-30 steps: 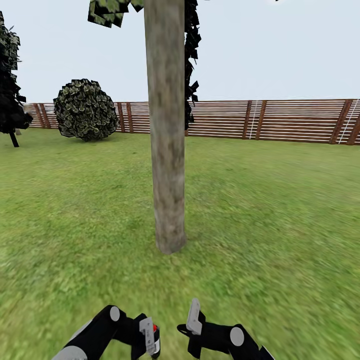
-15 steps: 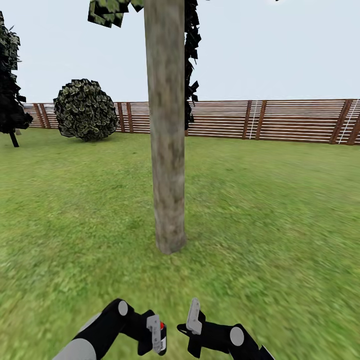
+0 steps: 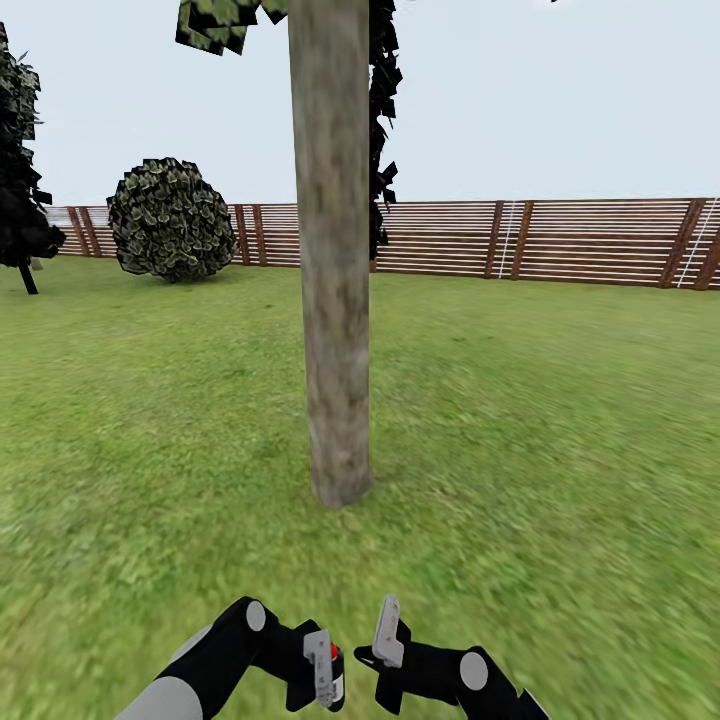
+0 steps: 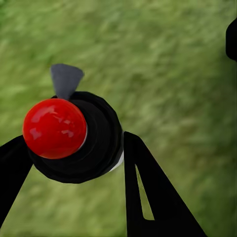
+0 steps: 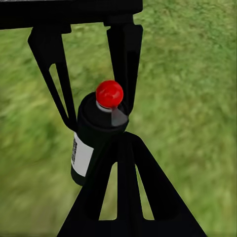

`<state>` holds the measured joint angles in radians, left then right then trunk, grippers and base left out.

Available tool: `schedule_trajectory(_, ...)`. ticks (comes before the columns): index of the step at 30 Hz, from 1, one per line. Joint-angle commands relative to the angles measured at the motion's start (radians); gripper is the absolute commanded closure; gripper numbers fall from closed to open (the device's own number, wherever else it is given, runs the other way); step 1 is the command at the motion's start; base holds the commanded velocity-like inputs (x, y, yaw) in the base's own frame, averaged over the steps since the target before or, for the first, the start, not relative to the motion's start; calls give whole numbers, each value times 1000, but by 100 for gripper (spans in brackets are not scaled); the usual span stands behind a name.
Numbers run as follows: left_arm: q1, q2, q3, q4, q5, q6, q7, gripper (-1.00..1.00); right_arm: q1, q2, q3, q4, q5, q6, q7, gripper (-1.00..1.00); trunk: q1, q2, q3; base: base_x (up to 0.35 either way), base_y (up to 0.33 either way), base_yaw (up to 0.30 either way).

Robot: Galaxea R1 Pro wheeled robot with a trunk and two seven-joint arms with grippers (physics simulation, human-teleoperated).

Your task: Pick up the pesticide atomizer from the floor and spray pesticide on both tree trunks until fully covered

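The left hand has its two fingers closed on the atomizer, a small black bottle with a white label and a red knob on top. In the left wrist view the dark fingers sit against either side of the round body just under the knob, with a grey nozzle tab jutting from the collar. The bottle looks rigid, smooth and light, so it should not deform, though a round, slick wall could turn or slip between flat fingers; the mid-body hold below the collar seems the sound place, leaving nozzle and knob free. The right hand hangs just beside it, its fingers closed together and holding nothing; its wrist camera looks past its fingers at the bottle held upright over the grass. Beyond both hands the lawn runs to the trunk, which stands straight ahead, well apart, showing no white specks. Behind it stands the fence.
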<state>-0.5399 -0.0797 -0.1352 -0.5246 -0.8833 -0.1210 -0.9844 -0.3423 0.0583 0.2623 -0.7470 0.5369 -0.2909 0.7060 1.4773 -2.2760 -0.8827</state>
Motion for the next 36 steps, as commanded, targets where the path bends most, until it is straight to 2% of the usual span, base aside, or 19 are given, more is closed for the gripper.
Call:
schedule_trajectory(1, 0, 0, 0, 0, 1, 0, 0, 100, 0, 0, 0, 0, 0, 0, 0, 100, 0, 0, 0, 0, 0, 0)
schedule_trajectory(7, 0, -1, -1, 0, 1, -5, -5, 100, -1, 0, 0, 0, 0, 0, 0, 100, 0, 0, 0, 0, 0, 0)
schedule_trajectory(14, -3, 0, 0, -30, 1, -6, -51, 100, -1, 0, 0, 0, 0, 0, 0, 100, 0, 0, 0, 0, 0, 0)
schedule_trajectory(36, -3, -11, 0, -38, 3, -10, -56, 100, -1, 0, 0, 0, 0, 0, 0, 100, 0, 0, 0, 0, 0, 0)
